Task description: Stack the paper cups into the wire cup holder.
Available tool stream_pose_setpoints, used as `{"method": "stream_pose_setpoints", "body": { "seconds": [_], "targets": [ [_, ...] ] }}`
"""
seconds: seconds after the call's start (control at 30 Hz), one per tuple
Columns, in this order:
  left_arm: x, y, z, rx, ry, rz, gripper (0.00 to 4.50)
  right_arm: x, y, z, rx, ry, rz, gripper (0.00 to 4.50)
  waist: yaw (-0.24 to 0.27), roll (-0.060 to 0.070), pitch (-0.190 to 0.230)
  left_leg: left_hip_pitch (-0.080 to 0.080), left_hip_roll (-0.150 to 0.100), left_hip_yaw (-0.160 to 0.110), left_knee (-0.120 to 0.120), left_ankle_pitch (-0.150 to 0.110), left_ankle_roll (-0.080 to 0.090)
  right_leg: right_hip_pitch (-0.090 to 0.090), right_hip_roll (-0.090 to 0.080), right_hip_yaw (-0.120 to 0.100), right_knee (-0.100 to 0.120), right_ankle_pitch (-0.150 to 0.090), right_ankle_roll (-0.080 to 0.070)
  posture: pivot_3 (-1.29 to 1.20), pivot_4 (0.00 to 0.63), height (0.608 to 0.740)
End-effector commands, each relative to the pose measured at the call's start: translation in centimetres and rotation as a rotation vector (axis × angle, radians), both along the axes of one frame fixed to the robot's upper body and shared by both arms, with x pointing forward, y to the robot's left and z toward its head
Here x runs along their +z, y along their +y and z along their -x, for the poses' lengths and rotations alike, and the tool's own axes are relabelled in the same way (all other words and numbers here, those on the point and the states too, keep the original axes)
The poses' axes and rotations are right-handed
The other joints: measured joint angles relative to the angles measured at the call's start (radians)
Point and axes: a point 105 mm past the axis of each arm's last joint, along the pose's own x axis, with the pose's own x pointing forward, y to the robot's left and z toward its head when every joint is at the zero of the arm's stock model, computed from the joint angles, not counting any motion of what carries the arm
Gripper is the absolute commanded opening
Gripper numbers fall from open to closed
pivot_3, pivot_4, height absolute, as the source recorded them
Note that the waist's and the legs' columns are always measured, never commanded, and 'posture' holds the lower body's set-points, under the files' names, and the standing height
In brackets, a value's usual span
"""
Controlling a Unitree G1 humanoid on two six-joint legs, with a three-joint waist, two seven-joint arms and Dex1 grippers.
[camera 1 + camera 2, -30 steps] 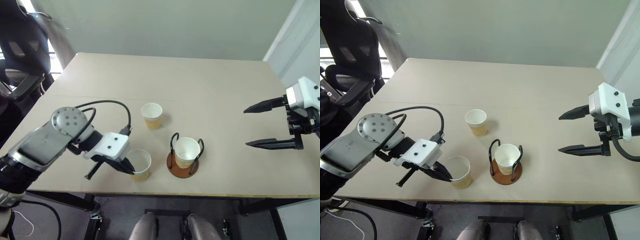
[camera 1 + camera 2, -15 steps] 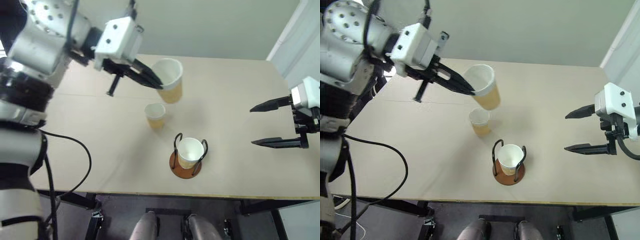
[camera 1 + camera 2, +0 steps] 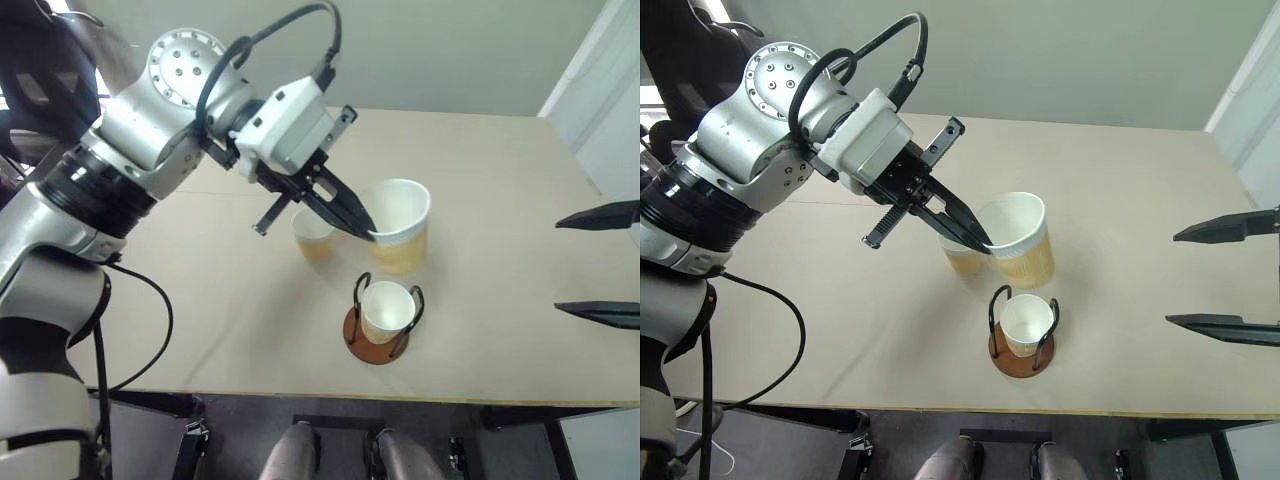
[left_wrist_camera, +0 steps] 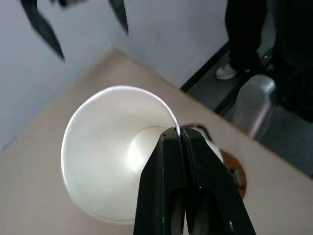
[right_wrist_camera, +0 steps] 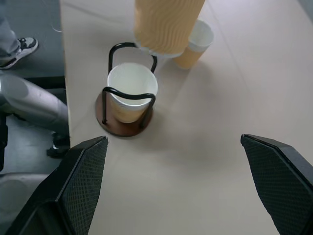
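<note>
Above wire cup holder: left gripper pinching paper cup rim.

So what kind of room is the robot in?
Probably an office or a lab room, though I can't be sure. There is a plain beige table against a bare wall, and a black office chair beside it. Nothing looks like a kitchen or a home.

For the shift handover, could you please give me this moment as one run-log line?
left pincer: shut on raised cup rim, above holder | right pincer: open | wire cup holder: one cup | table: one cup
</note>
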Motion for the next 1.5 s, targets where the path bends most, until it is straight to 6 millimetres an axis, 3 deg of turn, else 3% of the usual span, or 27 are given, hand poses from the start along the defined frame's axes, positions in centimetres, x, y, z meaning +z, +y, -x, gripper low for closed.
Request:
{"method": "stream_pose_setpoints", "body": {
  "seconds": [0.03, 0.13, 0.23, 0.8, 1.43, 1.5],
  "targets": [
    [-0.5, -0.5, 0.6, -0.077, -0.035, -0.041, 0.03, 0.8, 0.1, 0.3, -0.016, -0.056, 0.008, 4.50, 0.001, 0.000, 0.000, 0.000, 0.000, 0.000, 0.002, 0.000, 0.000, 0.000, 0.000, 0.000, 0.002, 0.000, 0.000, 0.00, 0.150, 0.740],
    [-2.7, -0.8, -0.2, -0.077, -0.074, -0.125, 0.03, 0.8, 0.1, 0.2, -0.018, -0.060, 0.006, 4.50, 0.000, 0.001, 0.001, 0.004, 0.000, 0.000, 0.005, 0.000, 0.001, 0.003, 0.000, 0.000, 0.004, 0.000, 0.000, 0.00, 0.150, 0.740],
    [-3.4, -0.8, -0.6, -0.073, -0.081, -0.155, 0.03, 0.8, 0.1, 0.3, -0.018, -0.062, 0.004, 4.50, -0.001, 0.001, 0.001, 0.006, 0.000, 0.000, 0.009, 0.000, 0.001, 0.006, 0.000, 0.000, 0.005, 0.000, 0.000, 0.00, 0.150, 0.740],
    [-5.5, -0.5, -1.8, -0.064, -0.089, -0.201, 0.03, 0.1, 0.1, -0.3, -0.039, -0.059, 0.003, 4.50, -0.003, 0.002, 0.001, 0.005, -0.001, 0.000, 0.011, -0.003, 0.004, 0.007, 0.000, 0.000, 0.005, -0.001, 0.002, 0.00, 0.150, 0.740],
    [-5.9, -1.4, -2.7, -0.055, -0.094, -0.171, 0.03, -0.2, 0.4, -0.3, -0.044, -0.057, 0.004, 4.50, -0.001, 0.002, 0.001, 0.005, -0.001, 0.000, 0.012, -0.003, 0.004, 0.008, 0.000, 0.000, 0.004, -0.001, 0.003, 0.00, 0.150, 0.740],
    [-5.8, -1.5, -2.7, -0.053, -0.091, -0.164, 0.61, -0.2, 0.4, -0.3, -0.044, -0.056, 0.005, 4.50, -0.001, 0.002, 0.001, 0.005, -0.001, 0.000, 0.012, -0.003, 0.004, 0.008, 0.000, 0.000, 0.004, -0.001, 0.003, 0.00, 0.150, 0.740]
  ]
}}
